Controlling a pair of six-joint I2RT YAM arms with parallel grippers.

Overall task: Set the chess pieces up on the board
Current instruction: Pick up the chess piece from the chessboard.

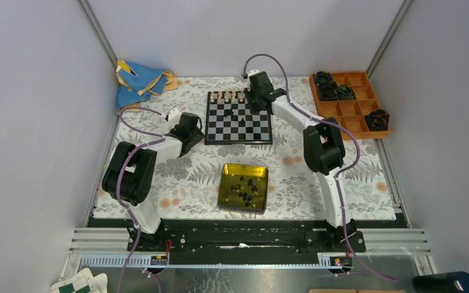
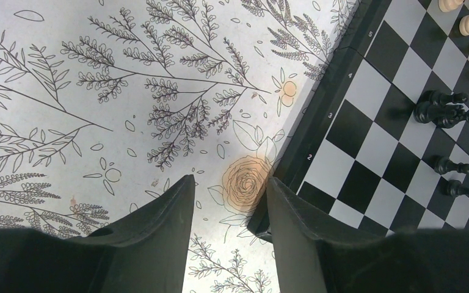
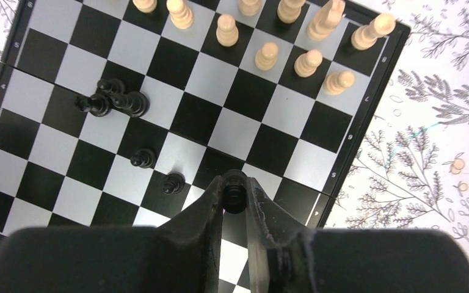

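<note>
**Right gripper pinching a black chess piece over the board.**

I hold the right gripper (image 3: 235,188) pressed together on a black piece (image 3: 234,198) above the far right part of the board (image 3: 238,131). The left gripper (image 2: 229,183) hangs spread and empty over the table (image 2: 67,152), just left of the board. Cream pieces (image 3: 269,55) stand along the far rows, a few black pieces (image 3: 113,101) stand loose left of centre, and more lie in the yellow tin (image 1: 223,189) nearer the arms. To place it well, I judge I should centre the piece over its square, lower it upright until the base touches, part the fingers only slightly, and then lift straight up, clear of its neighbours.
</note>
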